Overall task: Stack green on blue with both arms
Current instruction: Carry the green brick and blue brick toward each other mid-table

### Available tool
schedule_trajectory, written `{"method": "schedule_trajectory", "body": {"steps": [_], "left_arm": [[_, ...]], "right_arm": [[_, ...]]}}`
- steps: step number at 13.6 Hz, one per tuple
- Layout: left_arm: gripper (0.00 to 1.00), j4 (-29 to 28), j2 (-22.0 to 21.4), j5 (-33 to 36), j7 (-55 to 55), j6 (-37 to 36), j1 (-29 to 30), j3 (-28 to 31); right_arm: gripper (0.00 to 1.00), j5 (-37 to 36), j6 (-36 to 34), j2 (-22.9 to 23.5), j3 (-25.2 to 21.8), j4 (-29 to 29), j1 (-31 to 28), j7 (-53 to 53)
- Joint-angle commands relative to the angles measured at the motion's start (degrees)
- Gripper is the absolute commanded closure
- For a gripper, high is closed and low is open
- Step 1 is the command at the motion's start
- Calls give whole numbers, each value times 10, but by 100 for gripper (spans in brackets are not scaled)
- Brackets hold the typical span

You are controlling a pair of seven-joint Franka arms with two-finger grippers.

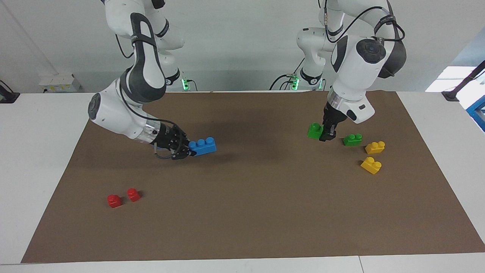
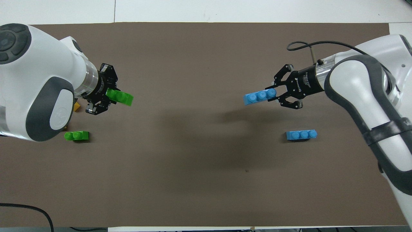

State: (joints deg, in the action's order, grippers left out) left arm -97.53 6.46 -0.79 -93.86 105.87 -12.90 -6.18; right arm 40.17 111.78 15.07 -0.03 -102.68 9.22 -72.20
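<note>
My right gripper (image 1: pixel 189 148) is shut on one end of a blue three-stud brick (image 1: pixel 203 146) and holds it above the mat at the right arm's end; the gripper (image 2: pixel 276 95) and the brick (image 2: pixel 259 96) also show in the overhead view. My left gripper (image 1: pixel 327 133) is shut on a green two-stud brick (image 1: pixel 314 130) well above the mat at the left arm's end; the gripper (image 2: pixel 107 96) and the brick (image 2: pixel 120 97) also show in the overhead view. A second green brick (image 1: pixel 352 140) (image 2: pixel 76 136) and a second blue brick (image 2: pixel 301 134) lie on the mat.
Two yellow bricks (image 1: pixel 375 147) (image 1: pixel 371 165) lie beside the loose green brick, farther from the robots. Two small red bricks (image 1: pixel 114 201) (image 1: pixel 133 194) lie at the right arm's end, far from the robots. A brown mat (image 1: pixel 242 212) covers the white table.
</note>
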Motion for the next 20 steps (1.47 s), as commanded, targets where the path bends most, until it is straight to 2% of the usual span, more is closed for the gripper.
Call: {"method": "schedule_trajectory", "body": {"steps": [1, 3, 7, 9, 12, 15, 18, 20], "left_arm": [[100, 18, 1, 14, -88, -17, -21, 8], [100, 18, -2, 14, -112, -11, -30, 7], [100, 9, -7, 14, -175, 4, -55, 5], [100, -14, -16, 14, -179, 25, -70, 4], [100, -75, -28, 14, -221, 98, -111, 4], [100, -85, -6, 21, -263, 136, -146, 5], [100, -77, 25, 38, -307, 160, -170, 5], [100, -73, 44, 73, -357, 193, -183, 4]], "right_arm": [[100, 11, 42, 7, -1, -8, 53, -77], [100, 11, 79, 16, -1, -18, 86, -123], [100, 22, 175, 53, -1, -43, 117, -125], [100, 26, 180, 59, -1, -51, 115, -119], [100, 28, 190, 59, -1, -74, 106, -89], [100, 73, 226, 64, -1, -89, 110, -68], [100, 82, 250, 65, -1, -98, 115, -67], [100, 94, 265, 65, -1, -106, 121, -65]]}}
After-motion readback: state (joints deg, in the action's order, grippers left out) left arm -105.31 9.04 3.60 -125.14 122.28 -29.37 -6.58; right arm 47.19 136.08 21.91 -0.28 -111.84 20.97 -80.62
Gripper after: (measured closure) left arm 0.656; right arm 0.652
